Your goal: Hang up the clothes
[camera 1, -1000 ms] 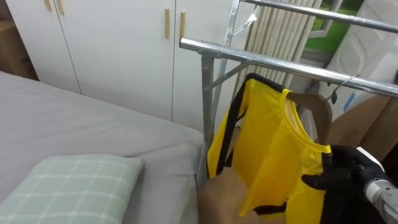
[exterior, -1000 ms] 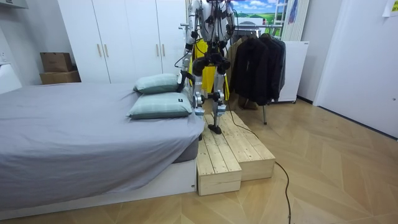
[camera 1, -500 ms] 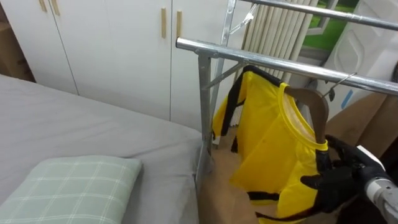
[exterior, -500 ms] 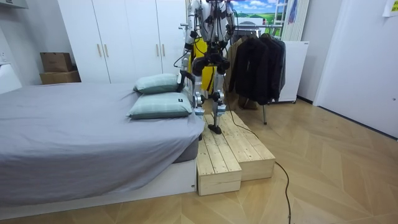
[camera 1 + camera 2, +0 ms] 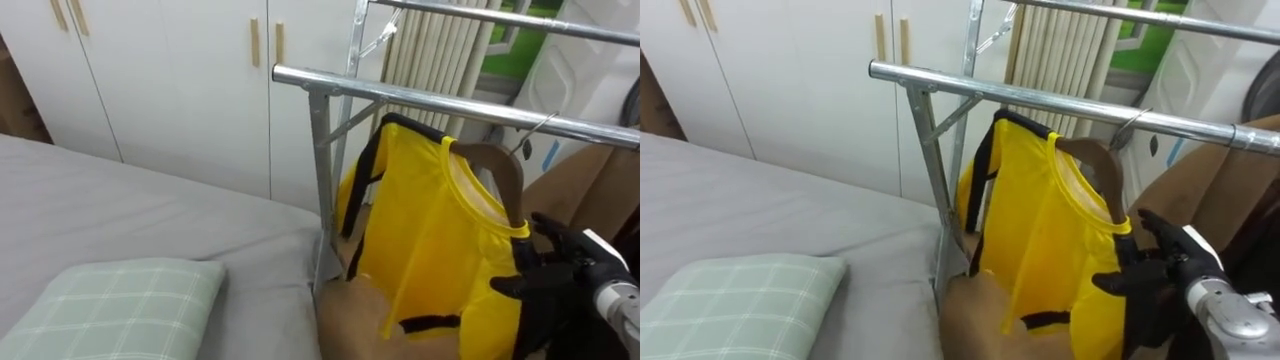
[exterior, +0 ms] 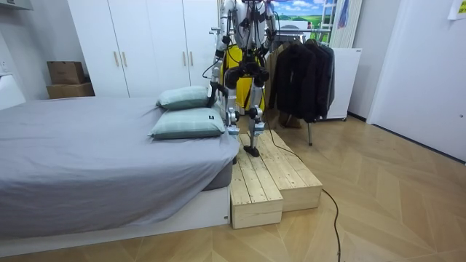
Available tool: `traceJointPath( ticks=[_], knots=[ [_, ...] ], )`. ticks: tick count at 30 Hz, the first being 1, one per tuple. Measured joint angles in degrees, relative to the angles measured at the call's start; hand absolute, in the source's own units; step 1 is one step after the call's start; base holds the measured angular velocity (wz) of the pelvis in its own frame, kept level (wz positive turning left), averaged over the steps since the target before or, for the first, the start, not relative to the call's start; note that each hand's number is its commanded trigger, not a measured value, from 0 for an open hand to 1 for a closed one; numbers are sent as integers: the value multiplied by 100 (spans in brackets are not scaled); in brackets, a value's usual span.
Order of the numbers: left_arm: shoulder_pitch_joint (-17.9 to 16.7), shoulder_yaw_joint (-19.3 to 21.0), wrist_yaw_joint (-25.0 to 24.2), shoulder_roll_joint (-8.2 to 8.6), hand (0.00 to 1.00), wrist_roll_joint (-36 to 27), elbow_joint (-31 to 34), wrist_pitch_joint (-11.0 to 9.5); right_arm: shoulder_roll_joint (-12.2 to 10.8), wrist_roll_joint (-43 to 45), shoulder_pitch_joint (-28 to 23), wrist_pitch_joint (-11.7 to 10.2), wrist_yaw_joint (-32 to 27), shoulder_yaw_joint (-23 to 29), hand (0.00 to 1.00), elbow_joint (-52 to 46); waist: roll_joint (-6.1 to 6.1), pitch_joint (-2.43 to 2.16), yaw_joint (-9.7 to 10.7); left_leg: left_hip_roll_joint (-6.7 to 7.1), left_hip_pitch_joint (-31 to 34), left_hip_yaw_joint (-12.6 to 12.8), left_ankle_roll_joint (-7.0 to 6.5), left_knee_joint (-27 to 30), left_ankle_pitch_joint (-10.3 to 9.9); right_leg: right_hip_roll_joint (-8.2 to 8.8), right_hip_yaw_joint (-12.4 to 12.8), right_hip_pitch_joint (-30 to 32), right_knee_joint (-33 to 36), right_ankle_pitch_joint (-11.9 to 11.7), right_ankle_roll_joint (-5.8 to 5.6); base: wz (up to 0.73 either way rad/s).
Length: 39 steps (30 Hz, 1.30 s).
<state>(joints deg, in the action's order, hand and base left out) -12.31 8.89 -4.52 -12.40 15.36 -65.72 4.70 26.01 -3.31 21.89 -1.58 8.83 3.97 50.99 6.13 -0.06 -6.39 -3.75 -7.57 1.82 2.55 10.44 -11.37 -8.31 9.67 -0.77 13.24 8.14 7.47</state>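
A yellow shirt (image 5: 430,240) with black trim hangs on a wooden hanger (image 5: 495,165). The hanger's wire hook sits at the metal rail (image 5: 420,95) of the clothes rack. My right hand (image 5: 560,270) is at the shirt's right shoulder, just below the hanger's end, with its fingers spread and nothing curled round the cloth. The right eye view shows the same hand (image 5: 1160,265) beside the shirt (image 5: 1050,230). In the room view I stand on a wooden platform (image 6: 269,182) between the bed and the rack, facing the shirt (image 6: 234,62).
A grey bed (image 5: 150,215) with a green checked pillow (image 5: 110,305) lies to my left. White wardrobe doors (image 5: 170,70) stand behind it. A brown garment (image 5: 590,190) hangs further right on the rail, and dark coats (image 6: 302,73) fill the rack's far end.
My right hand's fingers have spread apart at the shirt's shoulder. The shirt has swung a little under the rail, and the whole picture has shifted slightly.
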Motion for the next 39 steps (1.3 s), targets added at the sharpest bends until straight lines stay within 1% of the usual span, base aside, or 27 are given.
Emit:
traceJointPath(
  ticks=[3,4,6,8,11,18,21,23,25,27,29,31,32,34,35,39],
  knots=[
    [-3,-1,-1,1,0,8,3,0,16,-88,31,6,-108,58,0,-8,4,2,18,4,8,21,0,0,0,2,4,31,38,9,-12,0],
    [3,23,-15,2,0,31,4,0,20,-84,53,45,-113,133,0,-114,7,3,51,7,38,20,0,0,0,2,4,73,57,12,-15,0],
    [8,104,-47,4,0,53,4,0,51,-94,88,42,-125,234,0,-291,9,3,127,7,85,-4,0,2,0,3,-11,110,62,12,-15,6],
    [7,220,-80,4,0,51,2,0,202,-95,232,42,-122,234,0,-299,21,9,169,10,96,-21,0,2,0,6,-7,119,67,11,-16,2],
    [8,218,-80,4,0,52,2,0,388,-117,333,42,-141,234,0,-309,27,11,176,10,95,-26,0,0,0,10,-23,117,65,10,-17,0],
    [5,215,-79,3,0,53,2,17,543,-116,500,38,-302,234,0,-310,27,13,217,10,114,-16,0,-7,0,10,-12,140,51,11,-17,0],
    [7,215,-83,1,0,52,1,59,550,-80,542,38,-320,240,0,-338,28,13,305,12,121,-18,0,-6,0,8,2,148,50,11,-17,0],
    [8,224,-107,-1,0,52,-2,133,550,-70,537,39,-387,258,0,-526,29,13,401,14,154,-5,0,1,0,5,24,189,61,11,-18,-5],
    [19,243,-115,-2,0,52,-10,161,554,-76,536,40,-419,326,0,-778,31,14,492,13,227,27,-1,11,0,1,37,274,73,4,-27,-8],
    [18,280,-116,-2,0,47,-36,164,570,-149,510,40,-457,443,0,-934,31,14,529,10,236,65,-1,11,1,-3,52,293,81,-3,-27,-7],
    [1,325,-119,-2,0,51,-36,179,644,-190,501,39,-504,529,0,-1004,41,18,602,11,240,82,-1,11,0,-3,68,290,63,-2,-30,0],
    [-10,339,-119,-2,0,54,-36,209,685,-190,472,39,-505,599,0,-1017,50,18,631,11,241,100,-1,12,0,-9,109,291,60,-2,-30,-6],
    [-10,339,-119,-2,0,56,-35,239,762,-191,412,39,-505,630,0,-1033,51,17,647,11,241,106,0,14,0,-7,116,288,54,-2,-31,-5],
    [-43,341,-119,-4,0,56,-31,250,831,-191,346,40,-505,658,0,-1064,59,14,693,11,240,132,0,15,0,-7,131,287,49,-1,-33,0],
    [-64,388,-119,-5,0,56,-30,266,833,-191,281,41,-513,710,0,-1132,72,17,761,10,240,134,0,14,0,-9,130,287,48,-1,-33,0],
    [-73,443,-118,-12,0,55,-29,357,835,-192,-15,49,-657,930,0,-1195,108,14,796,6,216,159,0,14,0,-21,179,279,53,-2,-32,-8]
  ],
)
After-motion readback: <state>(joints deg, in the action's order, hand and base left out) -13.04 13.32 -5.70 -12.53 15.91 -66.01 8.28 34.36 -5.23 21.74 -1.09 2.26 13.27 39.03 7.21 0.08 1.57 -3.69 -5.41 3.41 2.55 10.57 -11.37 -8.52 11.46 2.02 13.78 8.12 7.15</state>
